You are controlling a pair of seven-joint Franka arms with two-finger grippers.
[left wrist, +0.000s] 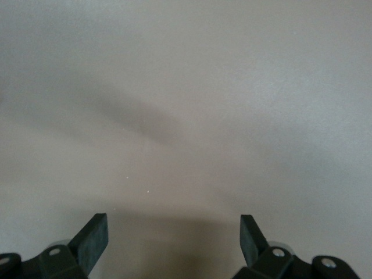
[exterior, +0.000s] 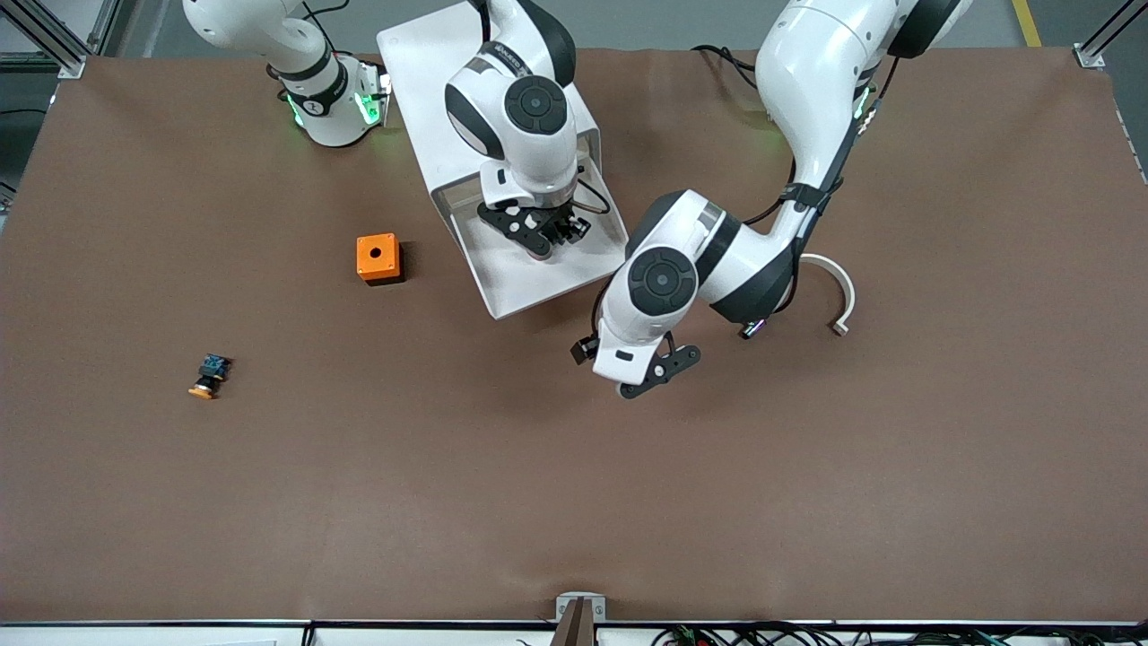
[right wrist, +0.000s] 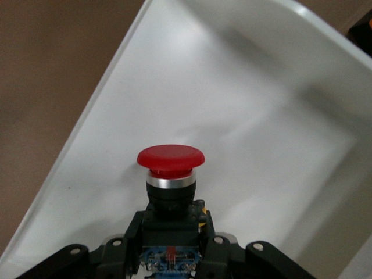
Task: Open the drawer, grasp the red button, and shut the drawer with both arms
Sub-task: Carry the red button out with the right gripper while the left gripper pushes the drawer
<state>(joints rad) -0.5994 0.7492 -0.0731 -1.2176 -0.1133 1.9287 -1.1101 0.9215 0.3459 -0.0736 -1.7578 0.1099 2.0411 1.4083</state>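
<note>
Right tool (right wrist: 174,247) clamped on button (right wrist: 170,174), up above open drawer (exterior: 529,278), upper centre of frame; red cap points away from wrist. Left tool (left wrist: 174,244) wide, empty, waits over bare worktop (exterior: 807,467) beside drawer.

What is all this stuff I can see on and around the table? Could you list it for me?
White boxy cabinet: one, white, at the robots' edge of the table.
Pulled-out bottom drawer, a wide white tray: one, white, open toward the front camera.
Red-capped push button with black-and-blue body: one, in the right gripper, above the drawer.
Orange box with a hole: one, beside the drawer, toward the right arm's end.
Orange-capped push button: one, nearer the front camera than the orange box.
Curved white half-ring: one, toward the left arm's end.
Brown table: one.
Right gripper: black, above the drawer, shut on the red-capped button.
Left gripper: black, open, over bare table.
</note>
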